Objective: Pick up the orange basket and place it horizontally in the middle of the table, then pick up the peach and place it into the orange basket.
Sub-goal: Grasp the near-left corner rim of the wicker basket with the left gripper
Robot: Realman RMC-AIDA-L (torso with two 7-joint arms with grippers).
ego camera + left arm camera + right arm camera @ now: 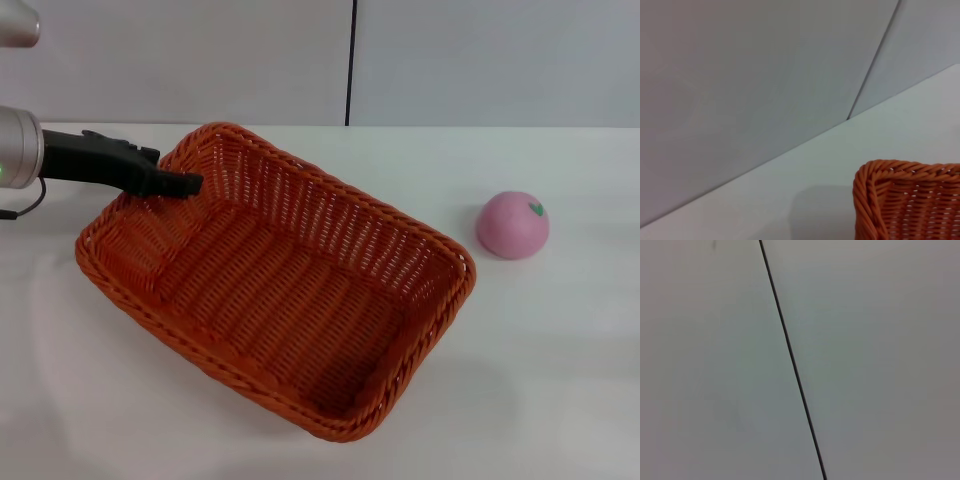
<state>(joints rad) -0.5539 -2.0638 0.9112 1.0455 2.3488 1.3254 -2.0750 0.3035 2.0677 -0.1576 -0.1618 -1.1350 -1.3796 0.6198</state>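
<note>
Basket (280, 285) first: the orange wicker one lies on the white surface (560, 360), skewed on a diagonal, its long side running from far-left to near-right, not yet square across the middle. The left hand (185, 183) reaches in from the left and sits at the rim of the basket's far-left end; its dark fingertips are at that rim, but whether they actually pinch the weave I cannot tell. The left wrist view shows only a basket corner, the bare surface and the wall behind. The peach (512, 225) rests on the surface to the right, well apart from the basket. The right hand is not in sight; its wrist camera sees only blank wall panels.

Likely trouble: a hold at one end of so large a basket would be lopsided, so lifting or turning could let the near end drag, swing or slip free. A wide swing of the right-hand corner could also nudge the round peach and set it rolling.
</note>
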